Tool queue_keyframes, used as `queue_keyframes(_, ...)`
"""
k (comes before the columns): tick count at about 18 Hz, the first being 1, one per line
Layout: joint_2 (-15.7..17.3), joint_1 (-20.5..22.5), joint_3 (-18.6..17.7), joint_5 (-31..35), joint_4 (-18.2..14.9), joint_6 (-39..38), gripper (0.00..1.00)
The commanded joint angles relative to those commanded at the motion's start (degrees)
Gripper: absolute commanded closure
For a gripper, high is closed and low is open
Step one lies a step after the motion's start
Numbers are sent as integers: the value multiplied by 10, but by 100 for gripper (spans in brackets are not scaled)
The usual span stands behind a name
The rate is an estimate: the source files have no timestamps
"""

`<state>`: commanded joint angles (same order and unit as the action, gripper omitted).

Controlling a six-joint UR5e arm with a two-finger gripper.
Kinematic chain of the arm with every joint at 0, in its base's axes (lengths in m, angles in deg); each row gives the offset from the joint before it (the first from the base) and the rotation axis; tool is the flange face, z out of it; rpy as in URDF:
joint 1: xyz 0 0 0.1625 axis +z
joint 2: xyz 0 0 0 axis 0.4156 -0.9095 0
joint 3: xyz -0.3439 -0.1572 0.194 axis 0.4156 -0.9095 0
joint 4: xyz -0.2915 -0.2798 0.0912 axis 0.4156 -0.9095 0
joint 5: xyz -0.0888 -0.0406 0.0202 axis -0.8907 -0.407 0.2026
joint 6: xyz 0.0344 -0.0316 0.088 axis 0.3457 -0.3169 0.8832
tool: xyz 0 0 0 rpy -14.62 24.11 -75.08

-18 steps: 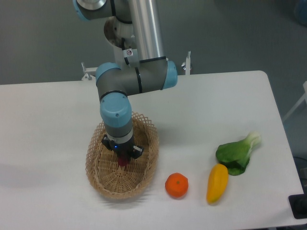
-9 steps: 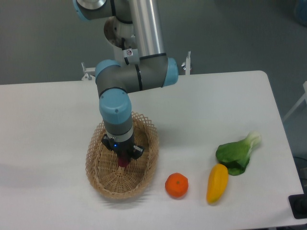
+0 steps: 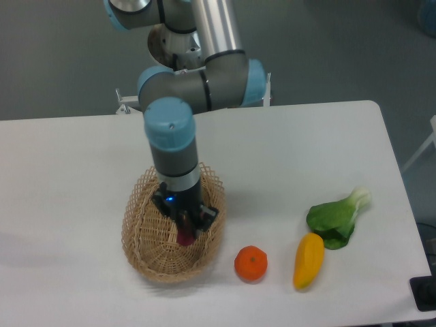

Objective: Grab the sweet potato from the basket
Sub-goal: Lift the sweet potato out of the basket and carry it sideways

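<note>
Gripper (image 3: 185,229) clamped on sweet potato (image 3: 184,236) — mostly hidden, above basket (image 3: 146,262), fingertips indistinct

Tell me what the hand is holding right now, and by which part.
The hand is shut on the sweet potato above the basket. It grips the upper end; only the magenta lower end shows below the fingers.

Grey-and-blue robot arm reaches down over oval tan wicker basket (image 3: 146,235) on white tabletop (image 3: 286,150). Gripper (image 3: 185,230) with dark fingers (image 3: 197,221) clamped on small magenta-purple sweet potato (image 3: 184,236), inside basket outline. Round orange fruit (image 3: 251,263) just right of basket. Yellow-orange elongated vegetable (image 3: 308,259) further right, touching leafy green bok choy (image 3: 337,217).
</note>
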<state>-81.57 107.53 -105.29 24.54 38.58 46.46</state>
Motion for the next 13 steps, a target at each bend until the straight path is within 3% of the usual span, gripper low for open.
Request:
queue_keyframes(6, 31, 65, -12, -9, -4, 66, 64)
queue_keyframes(13, 60, 136, -12, -10, -89, 181, 63)
